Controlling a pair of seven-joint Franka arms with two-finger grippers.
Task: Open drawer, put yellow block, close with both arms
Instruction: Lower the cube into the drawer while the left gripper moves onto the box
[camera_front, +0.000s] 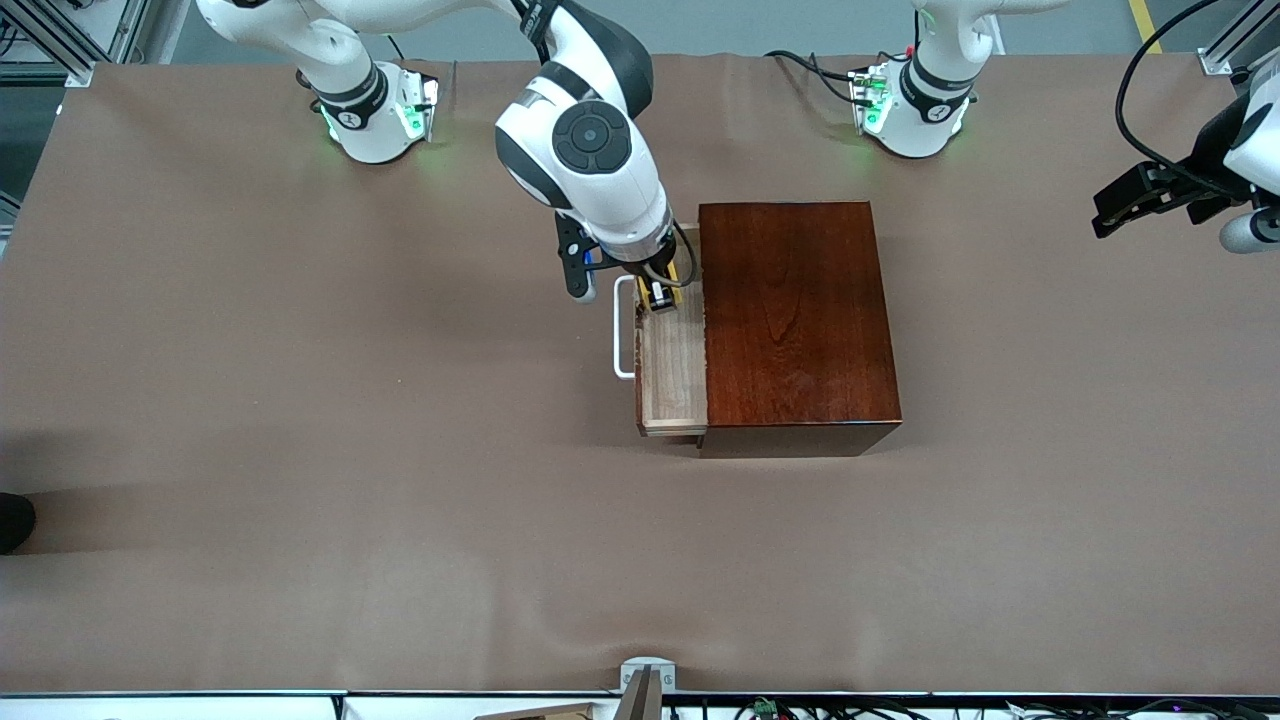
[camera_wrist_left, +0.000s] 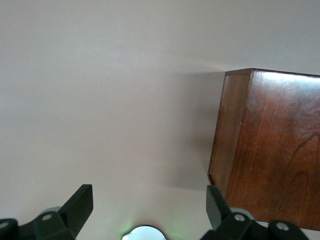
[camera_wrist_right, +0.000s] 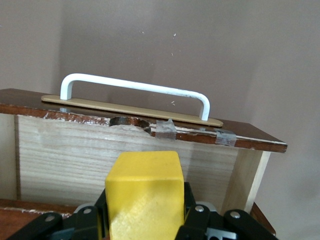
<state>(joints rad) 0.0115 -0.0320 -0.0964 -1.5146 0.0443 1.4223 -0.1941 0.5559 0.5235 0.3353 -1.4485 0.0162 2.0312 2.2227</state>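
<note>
Right gripper (camera_front: 661, 296), clamped on the yellow block (camera_wrist_right: 145, 192), hangs over the open drawer (camera_front: 672, 370), whose long pale tray runs toward 6 o'clock, handle (camera_front: 623, 328) at 9; left gripper (camera_front: 1140, 200) waits, jaws apart, at 3 o'clock.

- The right end effector (camera_front: 660, 296) hangs over the open drawer (camera_front: 672, 370), its fingertips mostly hidden under the white wrist in the front view.
- The yellow block (camera_wrist_right: 145, 195) is cut off by the right wrist view's edge; its lower part sits hidden between the fingers.
- The wooden box (camera_wrist_left: 270, 150) runs off the left wrist view's edge.
- The left end effector (camera_front: 1125, 205) is partly cut by the front view's edge.
</note>
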